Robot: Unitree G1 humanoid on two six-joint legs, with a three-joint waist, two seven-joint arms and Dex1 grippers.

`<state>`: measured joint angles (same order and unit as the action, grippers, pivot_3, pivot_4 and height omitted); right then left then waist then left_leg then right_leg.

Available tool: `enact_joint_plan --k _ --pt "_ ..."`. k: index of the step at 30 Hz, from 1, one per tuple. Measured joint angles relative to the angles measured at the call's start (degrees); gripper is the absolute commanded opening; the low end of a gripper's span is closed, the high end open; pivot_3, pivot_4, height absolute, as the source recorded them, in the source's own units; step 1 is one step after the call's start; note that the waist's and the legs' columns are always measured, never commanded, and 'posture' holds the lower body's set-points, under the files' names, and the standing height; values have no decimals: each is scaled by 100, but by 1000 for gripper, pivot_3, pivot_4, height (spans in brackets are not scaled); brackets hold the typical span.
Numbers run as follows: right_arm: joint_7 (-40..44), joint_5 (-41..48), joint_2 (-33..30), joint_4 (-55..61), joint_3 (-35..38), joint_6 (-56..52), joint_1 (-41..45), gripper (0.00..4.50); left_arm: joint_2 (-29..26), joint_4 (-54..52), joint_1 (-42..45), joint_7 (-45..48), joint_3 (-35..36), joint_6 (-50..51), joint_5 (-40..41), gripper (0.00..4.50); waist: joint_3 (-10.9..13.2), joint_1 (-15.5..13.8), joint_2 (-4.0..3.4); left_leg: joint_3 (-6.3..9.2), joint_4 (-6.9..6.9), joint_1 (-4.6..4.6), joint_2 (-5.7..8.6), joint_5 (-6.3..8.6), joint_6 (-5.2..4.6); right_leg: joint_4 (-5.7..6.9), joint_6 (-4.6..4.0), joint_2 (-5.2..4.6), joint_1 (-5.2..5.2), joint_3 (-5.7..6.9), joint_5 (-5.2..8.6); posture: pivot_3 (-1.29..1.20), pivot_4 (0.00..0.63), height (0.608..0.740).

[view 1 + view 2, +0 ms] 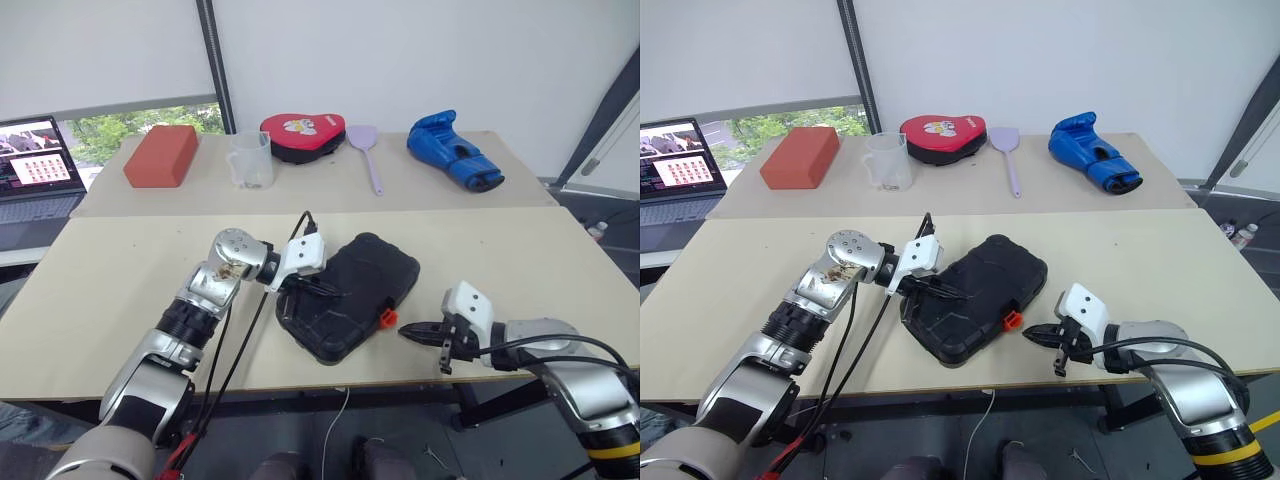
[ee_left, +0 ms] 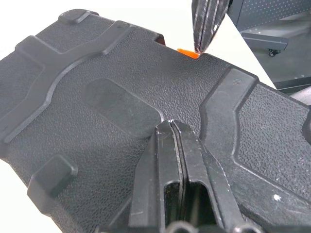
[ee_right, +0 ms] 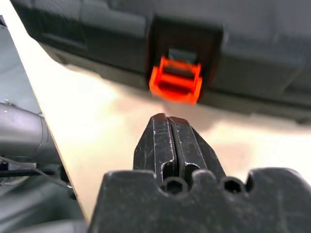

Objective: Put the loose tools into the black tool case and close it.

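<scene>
Pressing down on the shut black tool case (image 1: 350, 295) and pointing at its orange latch (image 1: 388, 318).

Lying flat and closed near the front edge of the tan table (image 1: 120, 280), lid down, latch sticking out to the right. Resting on the lid of the case, at the side away from the latch: the left gripper (image 1: 318, 285), fingers (image 2: 172, 160) squeezed together with nothing between them. Hovering just beside the latch, tip aimed at it but not touching: the right gripper (image 1: 408, 333), fingers (image 3: 170, 145) also pressed together and holding nothing. Sitting well behind the case on the far table: a red block (image 1: 160, 155), a clear cup (image 1: 250, 160), a red padded mitt (image 1: 302, 135), a purple spatula (image 1: 367, 150) and a blue boxing glove (image 1: 452, 150). Glowing far off past the red block: a laptop (image 1: 35, 165).
</scene>
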<state>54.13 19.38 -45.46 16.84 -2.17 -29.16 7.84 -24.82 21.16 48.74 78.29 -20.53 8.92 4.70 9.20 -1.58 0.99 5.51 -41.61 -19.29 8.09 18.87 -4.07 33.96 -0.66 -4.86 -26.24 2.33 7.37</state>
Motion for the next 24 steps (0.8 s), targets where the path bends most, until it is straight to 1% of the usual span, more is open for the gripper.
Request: enact_joint_plan --k 4,6,10,15,18,22,24 --pt "-105 -11 40 53 26 -5 -161 0 6 1 1 1 -11 -53 -15 41 0 -2 0 0 1 0 0 5 8 0 2 1 0 0 1 0 150 740" --pt "-186 -53 170 39 -36 3 -162 0 6 17 7 4 -30 -156 -48 41 0 0 0 0 2 0 0 5 9 -1 2 1 0 -1 1 0 150 740" --pt "-420 -322 577 -400 -289 137 217 0 34 113 89 21 -122 -440 -152 41 -2 0 -1 -1 1 1 0 4 8 0 2 1 1 -3 1 0 150 740" --pt "-477 -503 791 -682 -424 177 441 0 57 218 130 46 -164 -761 -262 41 -3 -15 -3 -1 2 1 0 -6 -11 -1 2 4 0 -5 1 0 150 740" --pt "-476 -355 832 -565 -354 -35 476 0 52 314 182 48 -206 -1026 -356 41 -3 0 -3 -1 3 0 -1 -5 -8 -1 2 6 -2 -7 1 0 150 740" --pt "-480 -52 830 -300 -143 -523 511 0 23 466 278 7 -298 -1744 -650 41 -4 64 -5 -1 9 2 -6 -2 -1 -2 1 10 -2 -12 2 0 150 740" --pt "-495 22 850 -222 -104 -694 577 0 25 581 315 -29 -305 -1932 -736 41 -5 93 -5 -2 10 4 -7 -3 -1 -1 2 11 -1 -14 2 0 150 740"
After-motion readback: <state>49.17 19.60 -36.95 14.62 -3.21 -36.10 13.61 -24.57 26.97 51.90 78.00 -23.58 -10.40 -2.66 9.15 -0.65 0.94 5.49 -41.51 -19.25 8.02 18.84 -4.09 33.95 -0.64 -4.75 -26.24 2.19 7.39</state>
